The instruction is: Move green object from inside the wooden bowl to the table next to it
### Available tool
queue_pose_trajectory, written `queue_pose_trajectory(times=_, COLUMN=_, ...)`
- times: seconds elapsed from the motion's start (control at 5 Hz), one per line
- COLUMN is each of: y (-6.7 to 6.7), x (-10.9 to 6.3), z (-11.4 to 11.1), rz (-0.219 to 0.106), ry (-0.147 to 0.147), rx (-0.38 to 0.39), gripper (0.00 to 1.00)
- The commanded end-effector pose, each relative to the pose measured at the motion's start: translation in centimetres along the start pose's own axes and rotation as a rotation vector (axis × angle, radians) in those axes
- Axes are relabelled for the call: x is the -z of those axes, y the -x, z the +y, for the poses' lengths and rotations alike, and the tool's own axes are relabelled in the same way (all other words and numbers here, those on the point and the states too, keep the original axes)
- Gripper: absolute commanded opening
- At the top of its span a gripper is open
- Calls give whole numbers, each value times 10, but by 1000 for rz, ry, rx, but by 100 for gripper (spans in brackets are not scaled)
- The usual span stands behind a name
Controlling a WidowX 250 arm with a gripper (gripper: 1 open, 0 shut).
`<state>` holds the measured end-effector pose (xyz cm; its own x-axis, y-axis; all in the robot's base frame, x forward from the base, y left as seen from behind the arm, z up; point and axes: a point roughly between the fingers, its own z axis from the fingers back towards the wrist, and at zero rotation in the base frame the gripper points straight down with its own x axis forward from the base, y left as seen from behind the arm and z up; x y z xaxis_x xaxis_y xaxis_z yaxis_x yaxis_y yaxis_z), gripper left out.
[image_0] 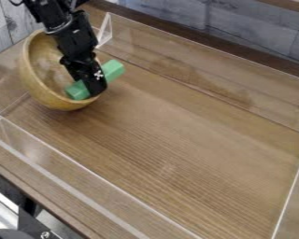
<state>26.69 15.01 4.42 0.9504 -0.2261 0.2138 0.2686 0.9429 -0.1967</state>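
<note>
Single overhead-oblique view. The black tool (pixel 87 77) points steeply downward and is clamped on the green block (pixel 94 80), one end of the block projecting to each side of its fingers. The block sits at the right rim of the wooden bowl (pixel 46 79), low over the surface (pixel 190 140); contact with the surface cannot be judged. The bowl is tipped up on its side, its pale interior facing the tool, near the far left corner of the surface. Clear acrylic walls (pixel 139 217) border the edges.
</note>
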Motion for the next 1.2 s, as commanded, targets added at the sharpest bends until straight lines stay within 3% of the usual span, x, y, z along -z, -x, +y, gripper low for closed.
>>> queue_pose_trajectory(times=0.0, y=-2, x=-28, z=7, rz=-59, ry=-45, rx=1, gripper=0)
queue_pose_trajectory(times=0.4, y=-9, x=-60, z=-8, rz=-102, ry=-23, rx=-28, gripper=0)
queue_pose_trajectory(times=1.0, y=-15, x=-60, z=-1, rz=-159, ry=-60, rx=-215, gripper=0)
